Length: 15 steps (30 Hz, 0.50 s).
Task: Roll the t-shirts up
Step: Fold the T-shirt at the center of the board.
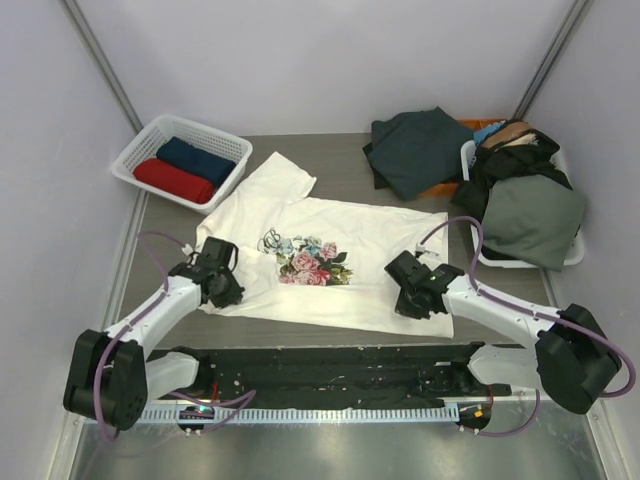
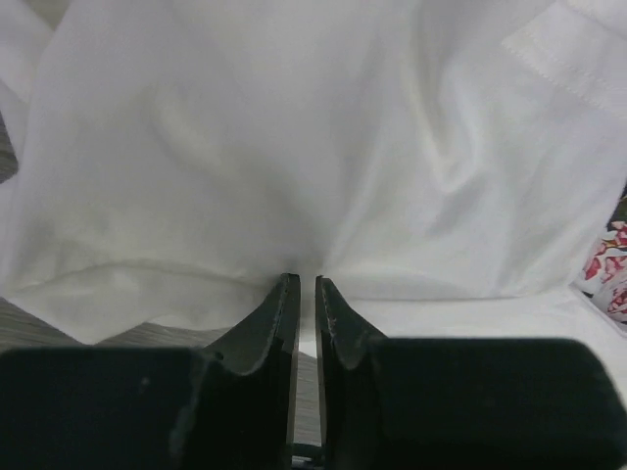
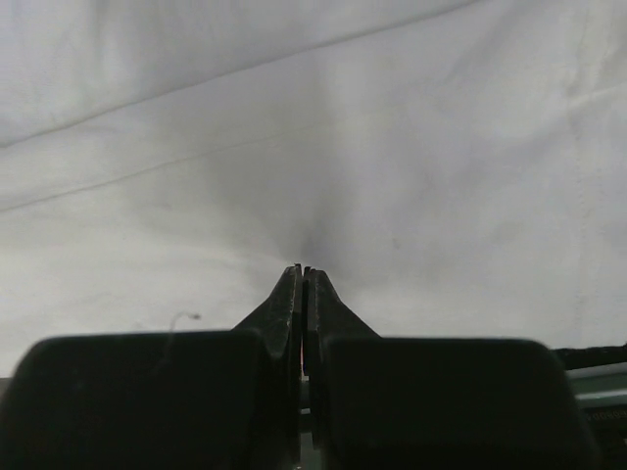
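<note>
Camera overhead: floral t-shirt point(image 1: 330, 265) spread flat, centre, left gripper point(image 1: 230, 288) at its left edge, right gripper point(image 1: 405, 290) at its near right corner. Left wrist: jaws a slit apart, cloth puckered at tips; gripped or freed, impossible to tell. Right wrist: clenched on cloth. Soft, light, floppy; best pinched along an edge.

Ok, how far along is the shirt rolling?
Done: red roll and navy roll lie in the white basket. In hand: the floral t-shirt lies flat, unrolled; right claw pinches its near edge, left claw stands barely parted. Left: rolling it, probably the dark heap too.
</note>
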Motion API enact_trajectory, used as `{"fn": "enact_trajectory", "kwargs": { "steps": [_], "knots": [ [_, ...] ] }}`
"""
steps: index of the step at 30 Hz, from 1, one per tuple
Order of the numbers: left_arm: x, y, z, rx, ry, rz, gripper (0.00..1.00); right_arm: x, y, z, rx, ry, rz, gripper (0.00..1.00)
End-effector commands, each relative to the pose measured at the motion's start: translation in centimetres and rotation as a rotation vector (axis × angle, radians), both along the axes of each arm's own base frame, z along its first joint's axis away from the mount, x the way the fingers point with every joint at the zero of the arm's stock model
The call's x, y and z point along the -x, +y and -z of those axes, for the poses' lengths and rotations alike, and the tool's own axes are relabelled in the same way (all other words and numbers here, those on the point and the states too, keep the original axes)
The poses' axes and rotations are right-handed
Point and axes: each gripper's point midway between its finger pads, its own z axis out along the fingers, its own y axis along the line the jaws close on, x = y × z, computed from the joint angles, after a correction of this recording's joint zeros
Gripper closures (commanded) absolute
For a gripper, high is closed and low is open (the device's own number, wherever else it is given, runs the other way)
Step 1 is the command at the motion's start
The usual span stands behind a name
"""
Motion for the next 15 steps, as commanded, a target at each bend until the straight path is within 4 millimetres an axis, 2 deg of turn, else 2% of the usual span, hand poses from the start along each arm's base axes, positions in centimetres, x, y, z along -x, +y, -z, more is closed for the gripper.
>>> {"fn": "enact_trajectory", "kwargs": {
  "steps": [1, 2, 3, 4, 7, 8, 10, 11, 12, 14, 15],
  "knots": [
    [-2.3, 0.2, -3.9, -0.042, -0.113, 0.044, 0.73, -4.2, 0.4, -5.1, 0.046, -0.155, -0.024, 0.99],
    [-2.9, 0.1, -4.8, -0.043, -0.141, 0.047, 0.69, -4.9, 0.5, -5.9, 0.064, -0.173, -0.051, 0.99],
    [-4.2, -0.1, -6.8, -0.036, -0.195, 0.048, 0.65, -5.6, 0.7, -6.8, 0.067, -0.195, -0.058, 0.99],
    [-4.9, -0.1, -7.7, -0.044, -0.229, 0.057, 0.58, -6.8, 1.2, -8.7, 0.053, -0.238, -0.067, 0.99],
    [-7.8, -1.0, -11.5, -0.026, -0.356, 0.092, 0.49, -9.3, 0.0, -11.6, 0.073, -0.324, -0.046, 0.96],
    [-8.5, -1.3, -11.9, -0.028, -0.367, 0.105, 0.46, -10.3, -1.3, -11.9, 0.077, -0.328, -0.026, 0.96],
    [-10.6, -2.4, -13.8, -0.009, -0.445, 0.152, 0.39, -12.0, -2.5, -12.2, 0.044, -0.34, 0.012, 0.97],
    [-11.5, -2.9, -13.5, -0.002, -0.442, 0.169, 0.36, -12.6, -3.0, -12.2, 0.029, -0.341, 0.029, 0.97],
    [-12.9, -3.6, -14.6, 0.017, -0.498, 0.179, 0.3, -13.4, -4.7, -11.9, 0.046, -0.344, 0.069, 0.98],
    [-14.6, -4.7, -14.1, 0.042, -0.501, 0.203, 0.25, -15.2, -5.4, -12.3, 0.062, -0.4, 0.098, 0.98],
    [-16.0, -5.2, -15.0, 0.053, -0.534, 0.207, 0.22, -16.3, -5.5, -12.4, 0.072, -0.425, 0.094, 0.98]
  ]
}}
